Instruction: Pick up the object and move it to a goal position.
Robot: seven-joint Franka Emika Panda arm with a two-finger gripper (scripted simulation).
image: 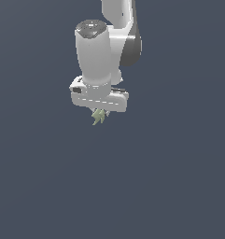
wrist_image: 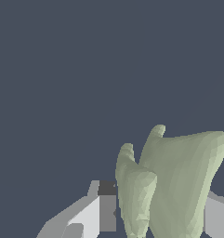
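One object (image: pixel 98 116) only: tiny, pale yellowish-green, spiky and leaf-like, just left of centre in the exterior view, slightly above mid-height. Hangs directly under the white gripper (image: pixel 101 112), touching it, lobes pointing down. Nothing beneath but flat dark blue-grey background; no surface contact visible, so apparently lifted.

In the wrist view, fills the lower right of the frame (wrist_image: pixel 174 186): two rounded green lobes, a larger one and a smaller one beside it. Grey finger (wrist_image: pixel 98 211) touching its near side at lower centre, with a dark pad face above; a second grey finger (wrist_image: pixel 218 216) at the lower right edge on the far side. Object sits between the two, so claw clenched on it, grasping the object. Contact on the right-edge finger partly cut off by the frame, grip quality hard to confirm.

Outward: gripper body as a wide white bar, upper-centre in the exterior view; thick white wrist link (image: pixel 93 51) above it; further arm links running off the top edge.

Step, as a judgement: pick done, transport phase in hand. No goal marker visible in either view, so remaining travel unknown.

Next move calls for: keep fingers closed, translate smoothly toward the goal, avoid jerks — small irregular shape, thin contact area, slip or rotation in the grip likely under fast acceleration.
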